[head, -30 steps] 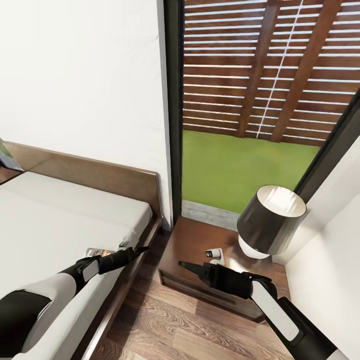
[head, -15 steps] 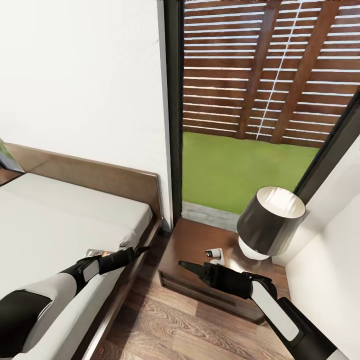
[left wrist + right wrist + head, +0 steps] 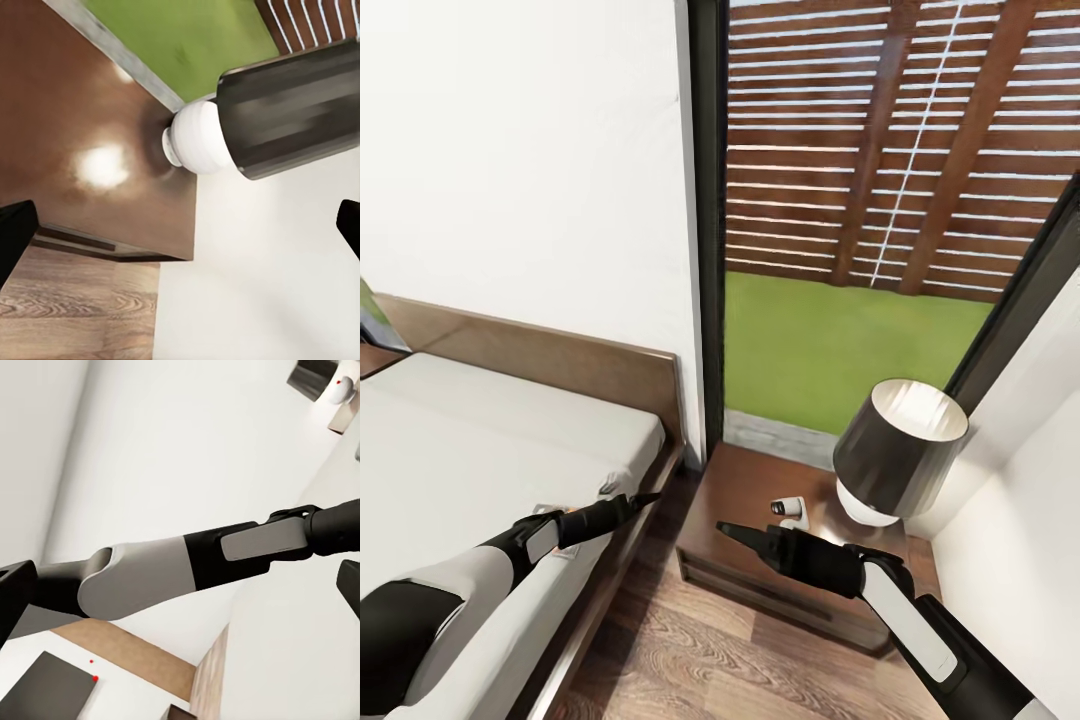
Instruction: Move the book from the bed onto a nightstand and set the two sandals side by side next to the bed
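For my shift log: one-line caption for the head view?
Both arms reach forward, left gripper over the bed edge, right gripper before the nightstand and lamp.

Tight corner between bed and nightstand, with a lamp crowding the tabletop.

The nightstand has bare glossy top on its side toward the bed, and there a gripper could come down freely; the dark-shaded lamp takes up the wall-side part, with a small white object just beside its base. A narrow strip of wood floor runs between bed frame and nightstand front. The headboard and white wall close off the back, and the window frame stands behind the nightstand. The mattress lies broad and open.
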